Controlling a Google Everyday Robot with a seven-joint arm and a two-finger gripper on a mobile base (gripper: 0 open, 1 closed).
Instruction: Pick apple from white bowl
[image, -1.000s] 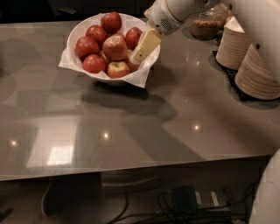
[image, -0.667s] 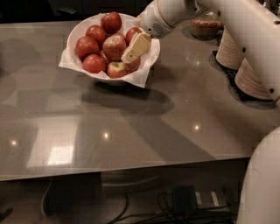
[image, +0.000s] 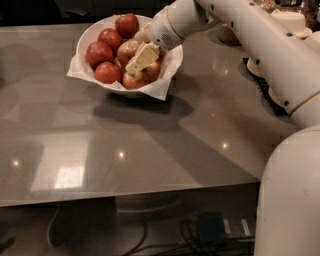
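Note:
The white bowl (image: 92, 31), lined with white paper, stands at the back left of the grey table. It holds several red apples. The largest apple (image: 126, 50), dull red with a pale blush, lies in the middle of the pile, its right side hidden by my gripper. My gripper (image: 140, 59) reaches in from the upper right and sits low over the pile, right against that apple. A small apple with a yellow-green top (image: 131, 80) lies just below the gripper.
My white arm (image: 260, 45) crosses the back right of the table. Behind it stand stacks of paper bowls (image: 295, 20) and a brown container (image: 227, 35). The table's front edge (image: 130, 196) runs across the lower view, with cables on the floor beneath.
My gripper has moved left and down, from the bowl's right rim to the middle of the apple pile. The bowl and apples have not shifted.

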